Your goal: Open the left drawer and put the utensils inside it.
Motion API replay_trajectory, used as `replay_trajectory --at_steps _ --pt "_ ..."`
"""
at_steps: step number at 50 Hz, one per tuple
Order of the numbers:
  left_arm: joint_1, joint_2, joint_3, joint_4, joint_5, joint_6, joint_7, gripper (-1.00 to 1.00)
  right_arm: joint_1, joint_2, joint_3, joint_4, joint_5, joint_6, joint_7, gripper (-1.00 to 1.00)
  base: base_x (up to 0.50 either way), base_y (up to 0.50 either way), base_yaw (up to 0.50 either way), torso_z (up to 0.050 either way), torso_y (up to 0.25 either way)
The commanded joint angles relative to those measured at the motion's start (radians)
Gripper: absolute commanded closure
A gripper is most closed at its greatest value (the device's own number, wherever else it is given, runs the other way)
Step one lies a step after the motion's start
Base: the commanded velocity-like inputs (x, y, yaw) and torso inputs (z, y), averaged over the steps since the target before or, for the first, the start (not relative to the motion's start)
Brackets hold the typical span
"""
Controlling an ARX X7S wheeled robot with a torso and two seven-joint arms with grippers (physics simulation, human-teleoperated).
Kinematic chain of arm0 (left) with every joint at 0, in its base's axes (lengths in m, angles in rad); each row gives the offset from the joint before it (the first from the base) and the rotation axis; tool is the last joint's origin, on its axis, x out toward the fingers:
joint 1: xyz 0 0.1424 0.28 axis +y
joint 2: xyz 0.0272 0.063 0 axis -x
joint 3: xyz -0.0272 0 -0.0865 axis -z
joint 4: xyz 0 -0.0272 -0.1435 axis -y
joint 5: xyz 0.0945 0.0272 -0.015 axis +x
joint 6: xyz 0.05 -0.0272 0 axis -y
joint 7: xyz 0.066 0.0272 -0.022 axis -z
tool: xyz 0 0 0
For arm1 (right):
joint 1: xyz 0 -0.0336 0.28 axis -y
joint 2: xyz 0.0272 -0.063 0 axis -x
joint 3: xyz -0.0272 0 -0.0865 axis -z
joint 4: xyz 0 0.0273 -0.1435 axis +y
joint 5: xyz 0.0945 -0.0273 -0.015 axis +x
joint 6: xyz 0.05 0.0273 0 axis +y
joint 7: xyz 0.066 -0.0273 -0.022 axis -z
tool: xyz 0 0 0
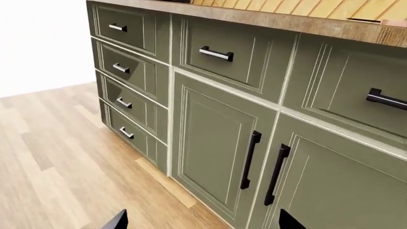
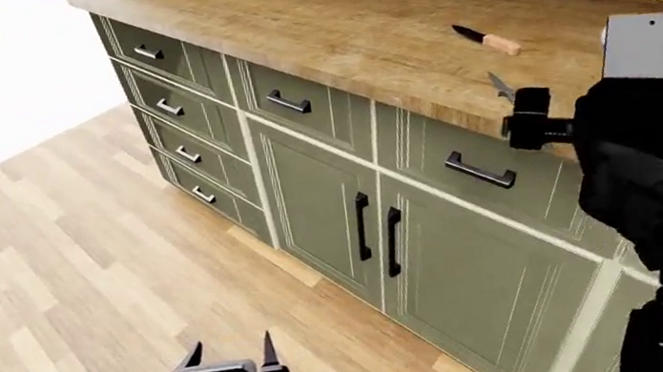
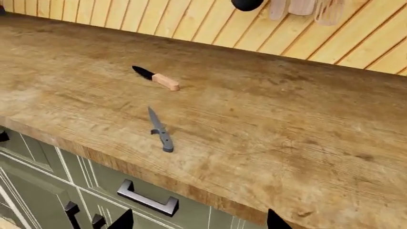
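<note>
The left drawer [image 2: 289, 102] is a narrow green front with a short black bar handle, and it is shut; the left wrist view shows the same left drawer [image 1: 216, 53]. Two utensils lie on the wooden counter. One is a black-bladed knife with a wooden handle [image 2: 485, 39] [image 3: 156, 78]. The other is a slim grey knife [image 2: 501, 87] [image 3: 160, 130], nearer the counter's front edge. My left gripper [image 2: 228, 354] [image 1: 202, 222] hangs low over the floor, open and empty. My right gripper [image 3: 198, 222] is open and empty in front of the counter edge, short of the grey knife.
A wider green drawer [image 2: 480, 171] sits below the knives. A stack of several small drawers [image 2: 173, 101] stands at the far left. Two cabinet doors with long black handles [image 2: 376, 228] are below. Wooden floor [image 2: 62, 279] lies in front. Tools hang on the slatted wall [image 3: 305, 7].
</note>
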State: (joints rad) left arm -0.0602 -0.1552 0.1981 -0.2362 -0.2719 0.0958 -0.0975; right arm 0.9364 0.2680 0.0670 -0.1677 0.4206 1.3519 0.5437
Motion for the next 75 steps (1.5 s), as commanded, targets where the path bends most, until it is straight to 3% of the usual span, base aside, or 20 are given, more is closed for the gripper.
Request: replay_trajectory --at_steps 1,6,16,19,22,24,25,27,29,32,40,42,75 --pt "-0.011 0.007 0.021 -0.016 0.003 0.001 -0.002 -1.00 0.432 0.000 -0.145 0.716 -0.116 -0.228 -0.071 -1.00 0.00 0.00 0.00 0.000 0.000" --pt "-0.028 0.015 0.025 -0.060 0.003 0.017 0.002 -1.00 0.492 -0.017 -0.145 0.825 -0.144 -0.281 -0.039 -1.00 0.00 0.00 0.00 0.000 0.000" --pt "0.001 0.001 0.034 0.003 -0.016 -0.005 -0.001 -1.00 0.473 0.003 -0.151 0.734 -0.134 -0.196 -0.028 -1.00 0.00 0.00 0.00 0.000 0.000" --pt "0.035 -0.027 0.012 0.116 -0.210 -0.146 0.084 -1.00 0.474 0.001 -0.126 0.732 -0.115 -0.192 -0.036 -1.00 0.00 0.00 0.00 0.000 0.000" --pt "0.177 -0.118 -0.080 0.305 -0.660 -0.495 0.270 -1.00 0.481 -0.003 -0.135 0.740 -0.112 -0.178 -0.043 -1.00 0.00 0.00 0.00 0.000 0.000" --pt "0.295 -0.131 -0.097 0.308 -0.915 -0.485 0.444 -1.00 0.475 -0.003 -0.134 0.739 -0.109 -0.182 -0.047 -1.00 0.00 0.00 0.00 0.000 0.000" --pt "0.361 -0.137 -0.086 0.272 -0.932 -0.468 0.594 -1.00 0.468 -0.003 -0.132 0.741 -0.108 -0.189 -0.048 -1.00 0.00 0.00 0.00 0.000 0.000" --pt "0.410 -0.136 -0.076 0.167 -0.949 -0.451 0.774 -1.00 0.461 -0.002 -0.137 0.744 -0.110 -0.196 -0.052 -1.00 0.00 0.00 0.00 0.000 0.000" --pt "0.391 -0.137 -0.069 -0.029 -1.003 -0.484 0.970 -1.00 0.458 -0.002 -0.128 0.735 -0.101 -0.194 -0.055 -1.00 0.00 0.00 0.00 0.000 0.000" --pt "0.322 -0.124 -0.023 -0.251 -1.005 -0.529 1.168 -1.00 0.457 -0.006 -0.128 0.745 -0.099 -0.206 -0.061 -1.00 0.00 0.00 0.00 0.000 0.000" --pt "0.179 -0.085 0.046 -0.577 -0.951 -0.530 1.431 -1.00 0.445 -0.014 -0.132 0.784 -0.095 -0.249 -0.081 -1.00 0.00 0.00 0.00 0.000 0.000" --pt "0.150 -0.069 0.059 -0.647 -0.931 -0.513 1.461 -1.00 0.440 -0.008 -0.153 0.767 -0.096 -0.240 -0.096 -1.00 0.00 0.00 0.00 0.000 0.000" --pt "0.149 -0.058 0.076 -0.668 -0.916 -0.476 1.468 -1.00 0.448 -0.012 -0.184 0.791 -0.090 -0.237 -0.119 -1.00 0.43 0.23 0.00 0.000 0.000"
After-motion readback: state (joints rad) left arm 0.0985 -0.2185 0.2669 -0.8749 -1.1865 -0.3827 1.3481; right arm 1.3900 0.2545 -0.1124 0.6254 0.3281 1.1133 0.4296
